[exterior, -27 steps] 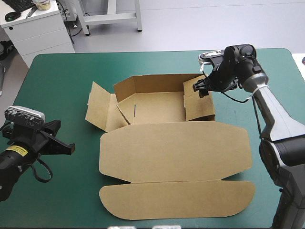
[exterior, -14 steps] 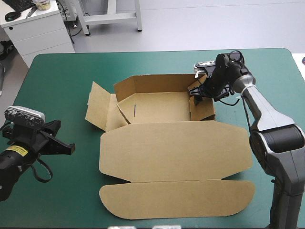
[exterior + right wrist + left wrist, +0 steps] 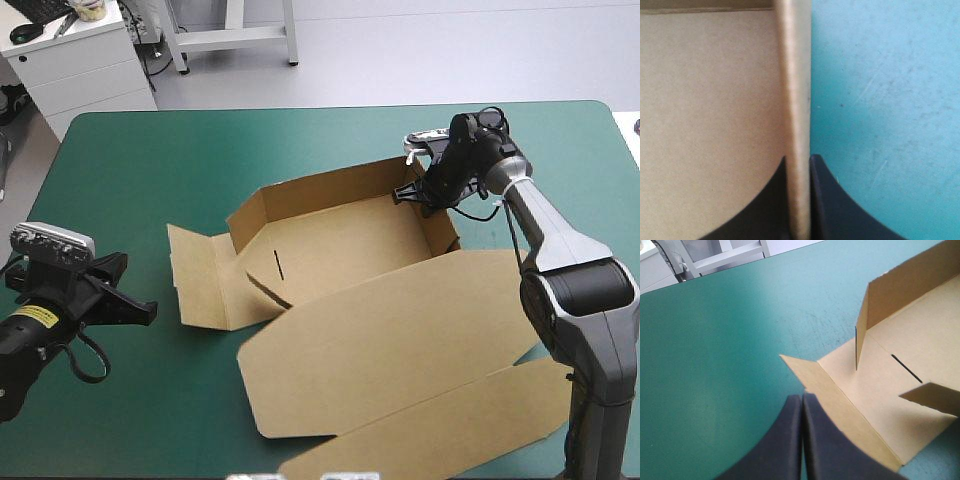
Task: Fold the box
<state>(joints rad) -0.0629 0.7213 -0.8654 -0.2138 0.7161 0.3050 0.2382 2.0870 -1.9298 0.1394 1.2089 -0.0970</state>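
The brown box (image 3: 340, 240) lies mid-table as a shallow tray with its far and side walls raised. Its wide lid panel (image 3: 400, 330) lies flat toward the near edge, and a loose flap (image 3: 195, 275) is spread at its left. My right gripper (image 3: 418, 192) is at the tray's far right corner, shut on the right wall. The right wrist view shows the wall's edge (image 3: 797, 100) pinched between the black fingers (image 3: 799, 160). My left gripper (image 3: 145, 313) hovers shut and empty near the table's left edge. It points at the left flap (image 3: 840, 385), its fingers (image 3: 802, 405) meeting just short of it.
The lid's outer flap (image 3: 470, 420) reaches close to the table's near edge. Bare teal-green cover (image 3: 130, 170) stretches across the left and far parts of the table. The right arm (image 3: 560, 250) runs along the right side.
My right gripper closed on the box's right wall and the whole box swung, its lid end sliding toward the right and near edge. The left arm stayed still.
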